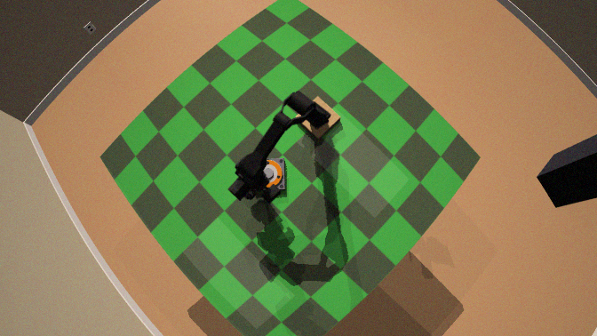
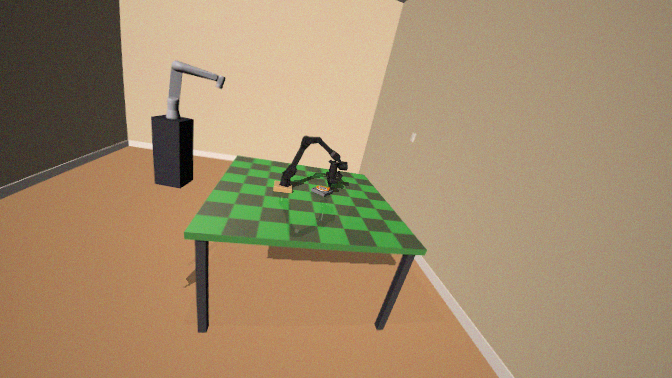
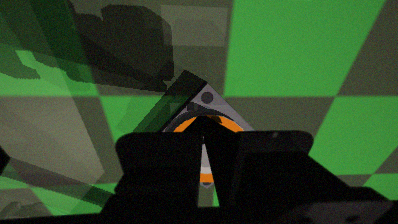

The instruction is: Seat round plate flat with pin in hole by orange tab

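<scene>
I see my tool [image 3: 203, 131] pressed together with nothing between its fingers, poised over the orange-ringed plate [image 3: 208, 123]. Just past it, the plate sits on its grey base [image 3: 208, 98], mid-surface [image 3: 280, 50] on the green checks.

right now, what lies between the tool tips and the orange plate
Nothing shows between them: in the wrist view the shut tool sits right over the orange plate, with no gap visible.
</scene>
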